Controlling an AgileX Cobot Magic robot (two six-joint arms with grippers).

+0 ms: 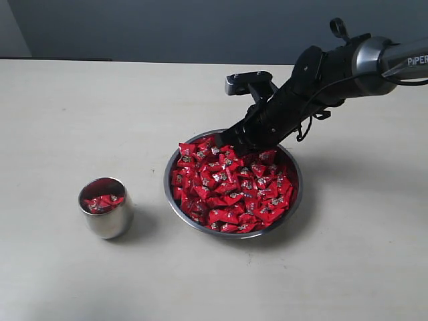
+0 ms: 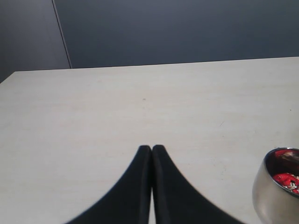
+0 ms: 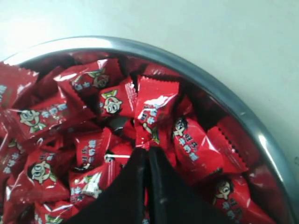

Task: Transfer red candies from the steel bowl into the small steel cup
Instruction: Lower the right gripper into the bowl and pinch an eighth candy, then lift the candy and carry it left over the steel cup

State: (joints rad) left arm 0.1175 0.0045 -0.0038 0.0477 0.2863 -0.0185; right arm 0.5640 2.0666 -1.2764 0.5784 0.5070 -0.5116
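The steel bowl [image 1: 299,194] sits mid-table, heaped with red candies [image 1: 231,187]. My right gripper [image 1: 231,142] dips into the far side of the heap; in the right wrist view its black fingertips [image 3: 147,150] are shut on the crimped edge of one red candy [image 3: 156,109], which stands upright just inside the bowl's rim [image 3: 224,93]. The small steel cup [image 1: 107,217] stands left of the bowl with a few red candies [image 1: 101,202] inside. My left gripper [image 2: 152,148] is shut and empty above bare table, with the cup [image 2: 268,191] at that view's edge. The exterior view does not show it.
The table is a pale, plain surface with a dark wall behind it. The right arm [image 1: 348,63] reaches in from the upper right over the table. A gap of table separates the cup from the bowl.
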